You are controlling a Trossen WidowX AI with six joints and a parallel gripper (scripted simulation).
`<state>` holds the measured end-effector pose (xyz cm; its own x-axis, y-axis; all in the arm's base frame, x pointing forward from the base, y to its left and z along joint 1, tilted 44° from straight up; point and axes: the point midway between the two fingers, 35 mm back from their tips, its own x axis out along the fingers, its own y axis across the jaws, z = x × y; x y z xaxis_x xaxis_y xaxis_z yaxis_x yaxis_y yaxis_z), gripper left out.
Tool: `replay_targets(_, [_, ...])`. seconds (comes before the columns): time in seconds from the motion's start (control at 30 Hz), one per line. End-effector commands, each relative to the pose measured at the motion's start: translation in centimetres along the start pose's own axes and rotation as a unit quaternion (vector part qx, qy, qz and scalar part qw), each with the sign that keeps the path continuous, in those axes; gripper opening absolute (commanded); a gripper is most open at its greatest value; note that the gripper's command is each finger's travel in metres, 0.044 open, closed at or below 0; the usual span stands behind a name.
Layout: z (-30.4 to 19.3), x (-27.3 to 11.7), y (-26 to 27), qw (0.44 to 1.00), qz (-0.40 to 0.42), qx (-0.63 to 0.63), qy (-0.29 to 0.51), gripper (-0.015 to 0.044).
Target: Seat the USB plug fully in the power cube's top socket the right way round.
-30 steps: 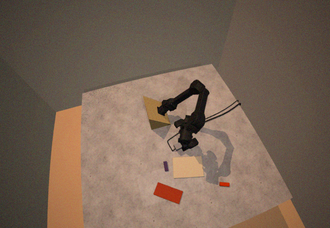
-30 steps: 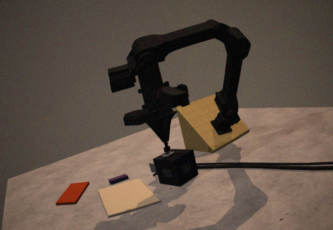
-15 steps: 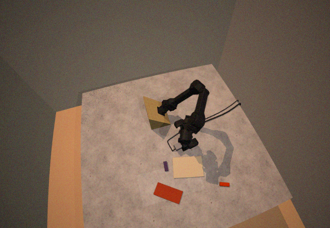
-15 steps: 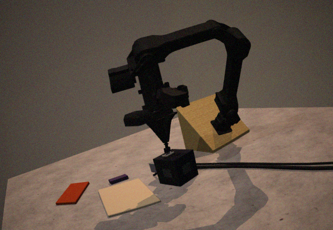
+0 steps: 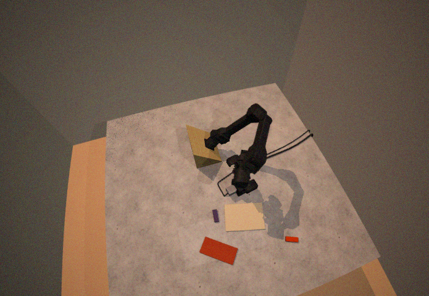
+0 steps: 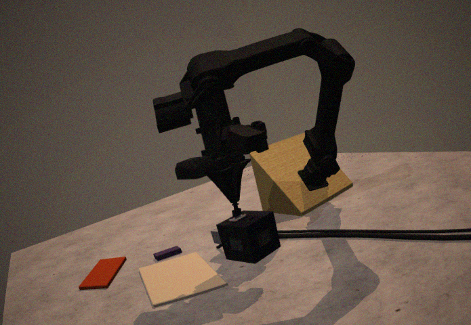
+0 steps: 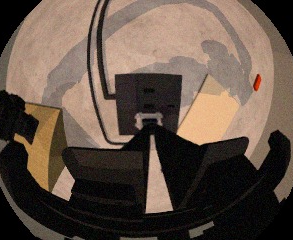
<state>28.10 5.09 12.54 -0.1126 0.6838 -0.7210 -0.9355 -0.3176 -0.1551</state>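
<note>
So the black parallel-jaw gripper (image 6: 236,204) is pointing straight down, fingers pinched nearly together and clamped on the small dark USB plug (image 6: 236,211), which is directly under the fingertips, standing upright in the pale socket (image 6: 237,219) on top of the black power cube (image 6: 249,235). From the wrist view the plug (image 7: 148,119) sits right at the tip of the two dark fingers, with the cube's top face just beyond it. Two black cables (image 6: 385,233) run off from the cube, away from the gripper. Just beside the cube on the grey speckled table (image 6: 416,183) lies a flat cream square card (image 6: 180,277); a little purple block (image 6: 167,252) sits near that, and a flat red-orange rectangle (image 6: 102,271) further out. A tan wooden wedge (image 6: 285,172) is behind the gripper, with the arm's base mounted on it.
</note>
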Motion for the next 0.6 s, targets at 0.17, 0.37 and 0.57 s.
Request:
replay_targets(0.17, [0.02, 0.16, -0.01, 1.000, -0.001, 0.002, -0.001, 0.0000])
replay_targets(0.37, [0.02, 0.23, -0.01, 1.000, -0.001, 0.002, -0.001, 0.0000])
replay_targets(0.57, [0.02, 0.31, -0.01, 1.000, -0.001, 0.002, -0.001, 0.0000])
